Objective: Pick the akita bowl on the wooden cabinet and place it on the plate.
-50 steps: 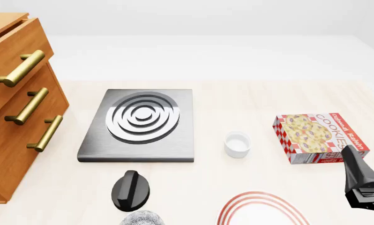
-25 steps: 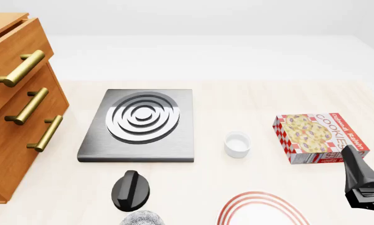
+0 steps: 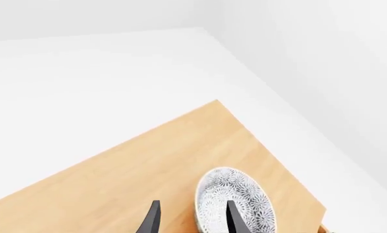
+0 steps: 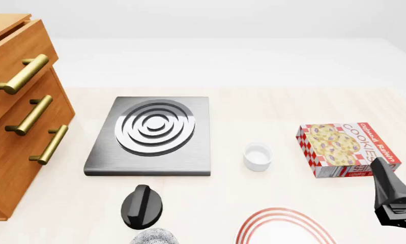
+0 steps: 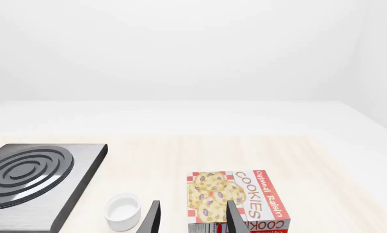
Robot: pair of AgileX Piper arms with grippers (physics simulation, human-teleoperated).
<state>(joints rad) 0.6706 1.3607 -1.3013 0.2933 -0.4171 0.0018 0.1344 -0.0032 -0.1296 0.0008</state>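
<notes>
Akita bowl (image 3: 235,204) sits on top of the wooden cabinet (image 3: 135,170), near its corner. Your left gripper (image 3: 191,221) hangs over it, jaws parted, one fingertip over the bowl; contact is hard to judge. Your right gripper (image 5: 191,221), also parted, faces the cookie box (image 5: 235,199). The plate (image 4: 284,227) lies at the table's near edge.

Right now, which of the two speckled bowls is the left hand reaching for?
The akita bowl on the wooden cabinet, right at the left hand. The other speckled bowl sits low on the table, beside the black knob.
</notes>
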